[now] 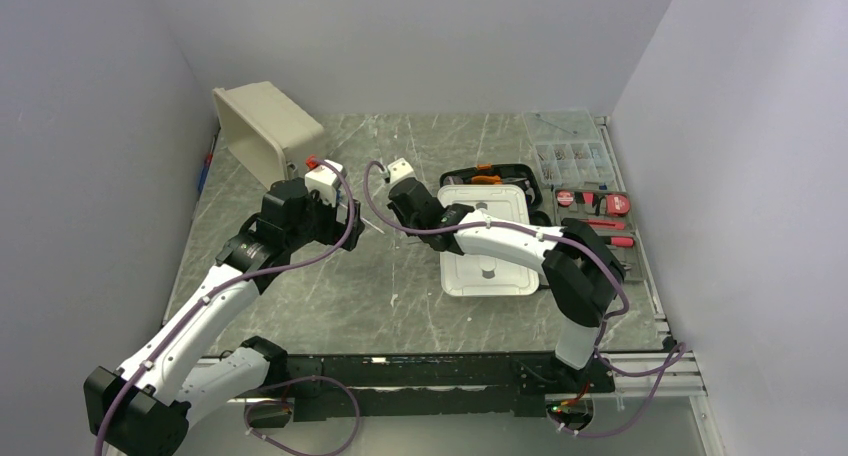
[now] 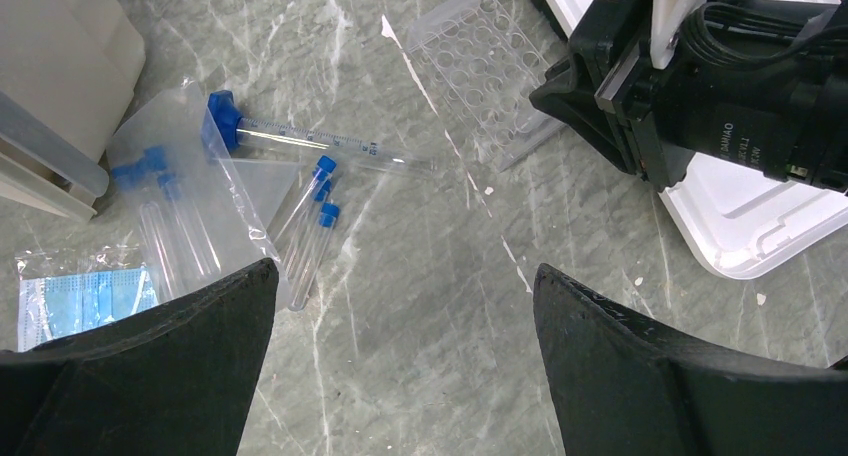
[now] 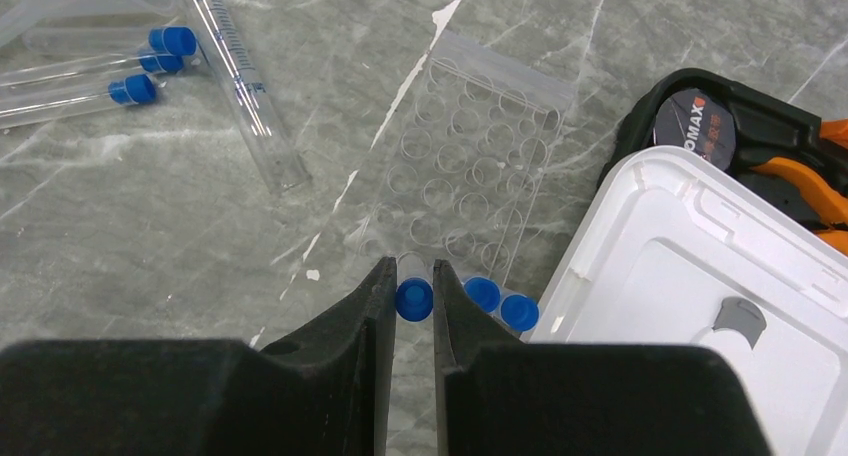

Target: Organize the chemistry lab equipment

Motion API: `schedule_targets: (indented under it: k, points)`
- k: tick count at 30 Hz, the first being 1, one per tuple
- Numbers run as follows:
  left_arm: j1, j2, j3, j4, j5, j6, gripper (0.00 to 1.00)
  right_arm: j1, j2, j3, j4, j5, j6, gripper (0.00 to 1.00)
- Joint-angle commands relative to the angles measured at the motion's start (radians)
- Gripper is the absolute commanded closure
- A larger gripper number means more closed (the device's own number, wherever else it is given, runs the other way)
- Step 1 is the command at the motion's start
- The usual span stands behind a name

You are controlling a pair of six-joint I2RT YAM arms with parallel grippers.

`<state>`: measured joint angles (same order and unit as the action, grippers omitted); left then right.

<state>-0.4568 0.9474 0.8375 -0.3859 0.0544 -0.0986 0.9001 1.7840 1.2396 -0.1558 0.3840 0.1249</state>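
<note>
My right gripper (image 3: 414,288) is shut on a blue-capped clear tube (image 3: 413,299) that stands upright at the near edge of the flat clear perforated rack (image 3: 465,166). Two more blue-capped tubes (image 3: 500,303) stand right beside it. A long graduated tube (image 3: 245,86) and three capped tubes (image 3: 130,89) lie on the table to the left. My left gripper (image 2: 405,306) hangs open above bare table, with loose capped tubes (image 2: 310,231) near its left finger. A clear bag (image 2: 170,226) holds more tubes.
A white lidded box (image 1: 487,241) sits right of the rack, over a black case of orange-handled tools (image 1: 495,176). A beige bin (image 1: 262,126) lies tipped at the back left. A clear parts box (image 1: 572,156) is at the back right. A blue mask packet (image 2: 85,301) lies near the bag.
</note>
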Motion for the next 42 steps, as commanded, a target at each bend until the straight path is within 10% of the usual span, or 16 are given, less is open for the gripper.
schedule_targets:
  k: [1,42]
  points:
    - [0.002,0.005,0.002,0.011,0.003,-0.003,0.01,0.004,-0.028,-0.015,0.057,0.015,0.024,0.9]
    - [0.001,0.019,0.005,0.006,0.009,-0.003,0.01,-0.004,0.026,-0.028,0.06,0.028,0.048,0.82]
